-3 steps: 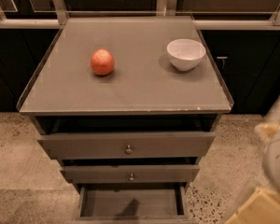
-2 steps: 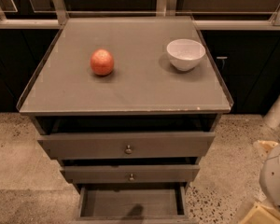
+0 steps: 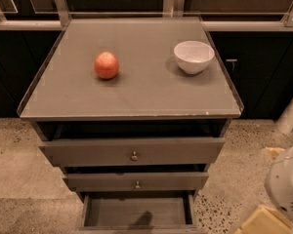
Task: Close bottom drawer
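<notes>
**Colleague:** Where is the task now? Is the bottom drawer (image 3: 118, 211) shut?

**Me:** No, not yet. I see it at 6 o'clock in my view, under the two other drawers. It is pulled far out, and I look straight down into its bare inside. Its front panel lies along the lower edge of my view and is partly cut off, so I cannot see its knob.

**Colleague:** And the gripper?

**Me:** I believe the gripper (image 3: 264, 222) is the pale tan part at about 4 o'clock, in the lower right corner, just under the white round arm housing (image 3: 289, 189). It is well apart from the drawer, to the right of the cabinet, and touches nothing that I can see. Whether it is released or clenched, I cannot tell.

**Colleague:** So how much is done?

**Me:** In my judgement, nothing of the closing itself. The whole job is left: I must bring the gripper across to 6 o'clock, in front of the drawer's panel, and push the drawer in toward 12 o'clock until it sits flush.

**Colleague:** Is anything in the way?

**Me:** Not that I can see. The red fruit (image 3: 106, 65) at 10 o'clock and the white bowl (image 3: 194, 56) at 1 o'clock stand on the cabinet top (image 3: 136, 96), away from the drawers. The top drawer (image 3: 88, 152) and the middle drawer (image 3: 97, 182) also seem to stand out a little, but I am not sure of this.
</notes>
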